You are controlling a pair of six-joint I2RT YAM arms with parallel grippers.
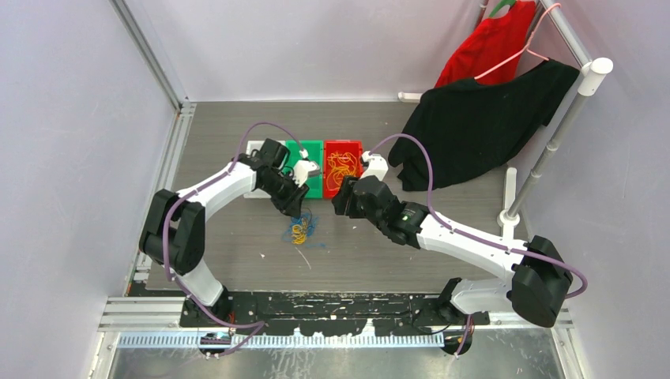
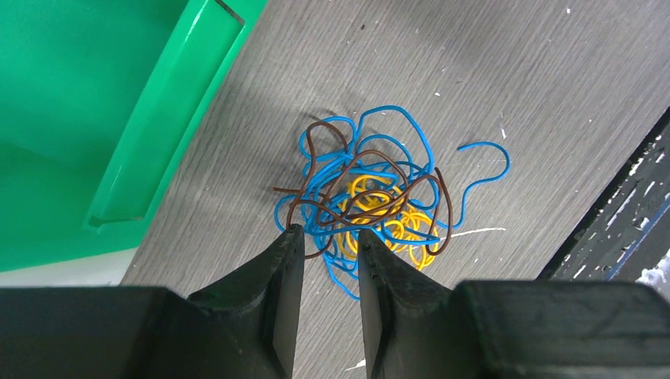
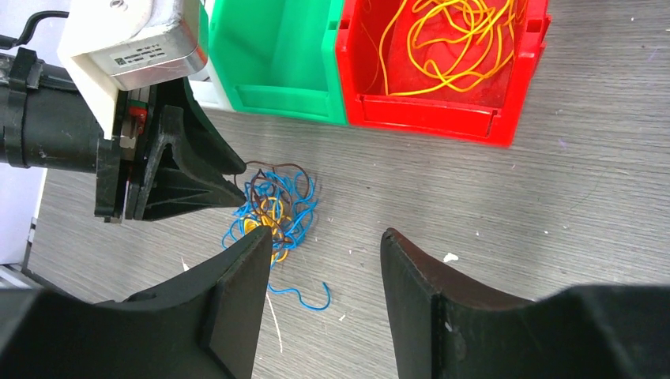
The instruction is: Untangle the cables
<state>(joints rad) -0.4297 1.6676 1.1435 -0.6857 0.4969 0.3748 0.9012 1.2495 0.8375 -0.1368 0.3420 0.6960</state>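
Grey and wood-grained, the surface (image 2: 513, 71) carries the cables (image 2: 367, 197) as one loose knot of blue, brown and yellow strands just before the green bin (image 3: 272, 47), where a pick at the knot is judged to be in hand: the left hand (image 2: 330, 231) is set at the knot's bin-side edge, fingers (image 2: 286, 268) narrowly apart, and the right hand (image 3: 325, 233) is held wide apart and empty beside it. Next, a single outer strand would need to be pinched and drawn clear while the rest is pinned. Farther back, orange-yellow wire (image 3: 442, 39) lies in the red bin (image 3: 430, 118), and a black cloth (image 1: 474, 118) and red garment (image 1: 490, 43) are hung against pale walls (image 1: 316, 47).
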